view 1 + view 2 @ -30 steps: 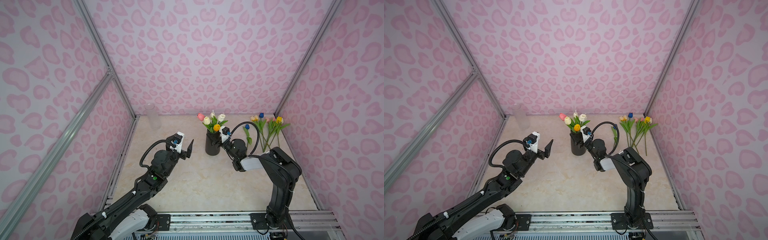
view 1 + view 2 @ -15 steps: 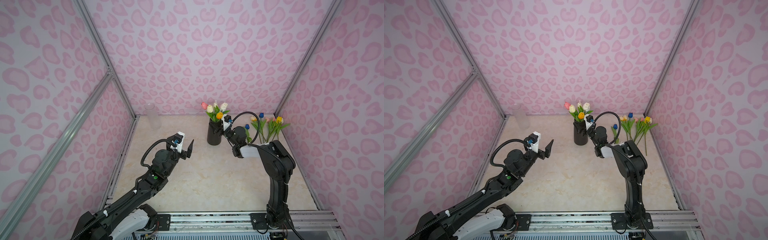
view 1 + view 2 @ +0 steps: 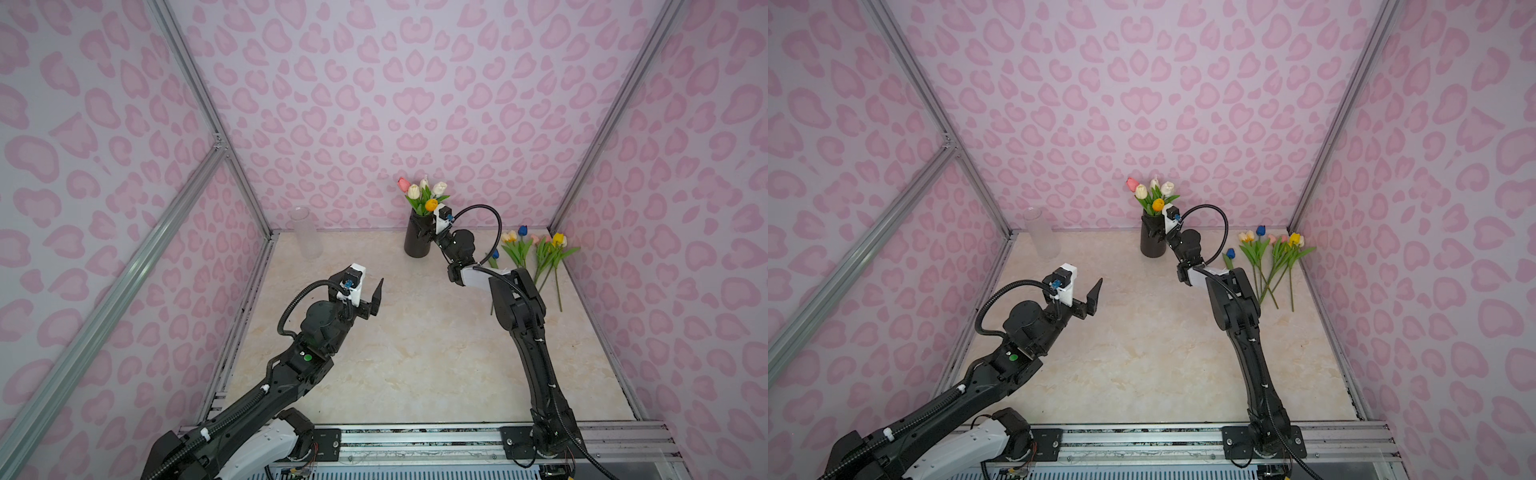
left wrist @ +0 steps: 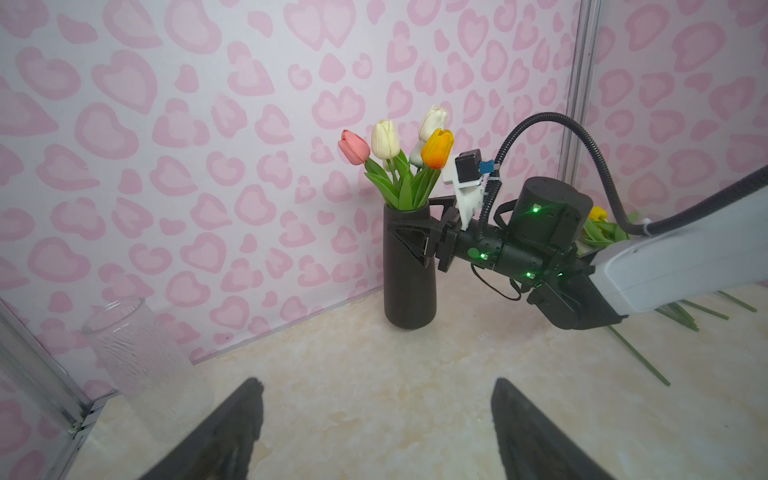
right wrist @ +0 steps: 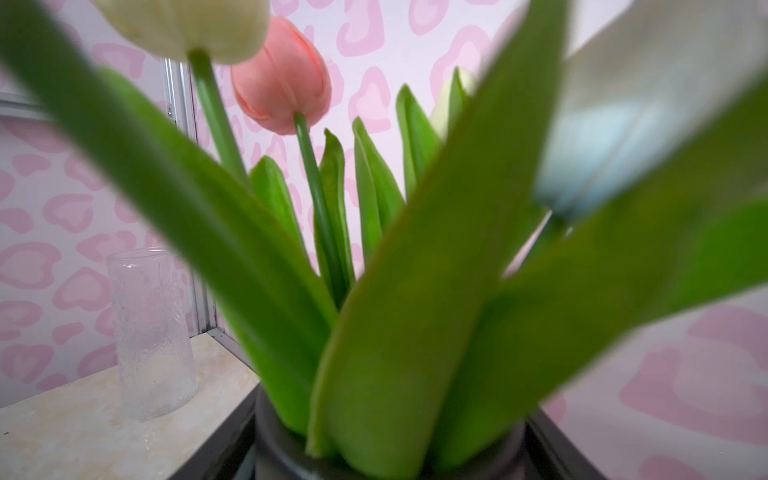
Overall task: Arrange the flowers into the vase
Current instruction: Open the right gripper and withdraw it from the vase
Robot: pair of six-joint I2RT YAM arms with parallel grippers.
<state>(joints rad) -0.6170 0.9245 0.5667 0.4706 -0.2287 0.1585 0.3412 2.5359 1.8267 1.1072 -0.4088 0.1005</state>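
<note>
Top views, vase: in both top views the black vase stood upright on the desk near the back wall, with about five flowers in it.
Top views, right hand: your right hand was clasped round the vase's upper body.
Top views, loose flowers: the loose flowers lay flat to the right of that hand, by the right wall. Their heads pointed to the back wall and their stems ran toward the front.
Top views, left hand: your left hand hung spread and empty in front of and left of the vase, well apart from the loose flowers.
Top views, nearer arm: the right one, by my judgement. It would have to let go of the vase and reach right, closing across a stem.
Left wrist, left hand: both fingers stood wide apart with nothing between them.
Left wrist, right hand: one finger crossed the vase in front and the other passed behind it. A clear glass stood apart in the corner.
Right wrist, flowers: leaves filled the view.
Right wrist, right hand: dark fingers flanked the vase rim on both sides.
</note>
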